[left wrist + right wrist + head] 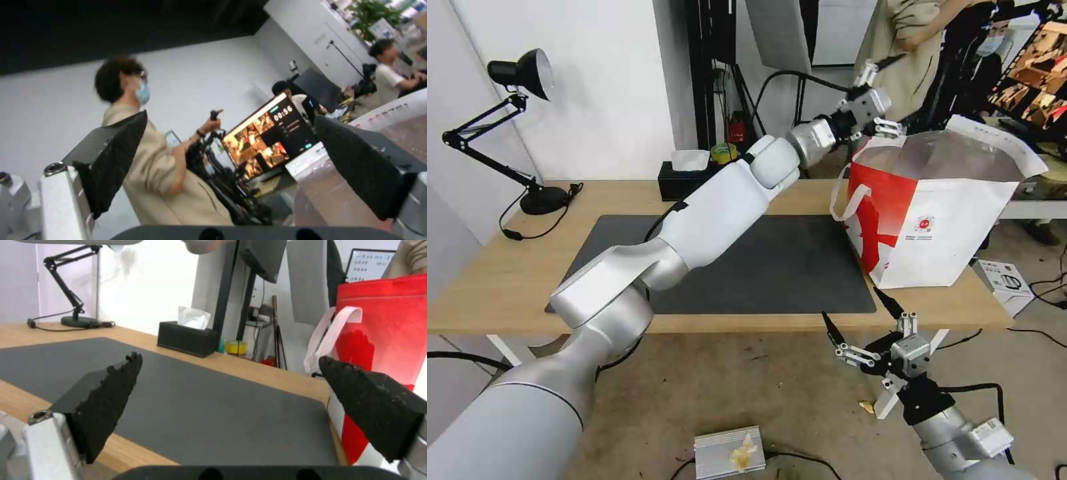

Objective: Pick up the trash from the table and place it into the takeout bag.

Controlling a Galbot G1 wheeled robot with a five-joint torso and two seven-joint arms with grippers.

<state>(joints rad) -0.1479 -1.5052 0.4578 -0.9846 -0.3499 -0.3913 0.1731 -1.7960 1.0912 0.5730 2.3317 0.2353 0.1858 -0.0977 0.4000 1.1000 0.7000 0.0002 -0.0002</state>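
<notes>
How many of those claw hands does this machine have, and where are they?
2. The left gripper, fingers open, hangs over the takeout bag's mouth. The right gripper, fingers open, waits low beside the table's front edge.

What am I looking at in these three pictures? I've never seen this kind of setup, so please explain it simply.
This is a two-armed robot on wheels. The head view looks down from its head; the other two come from cameras on its wrists. Its left gripper reaches out above the far rim of the takeout bag, fingers open and holding nothing. Its right gripper hangs below the table's near edge, also open and empty. On the table lie a dark mat, the white-and-red bag at the right end, a black tissue box and a desk lamp at the back. I see no trash on the mat.
</notes>
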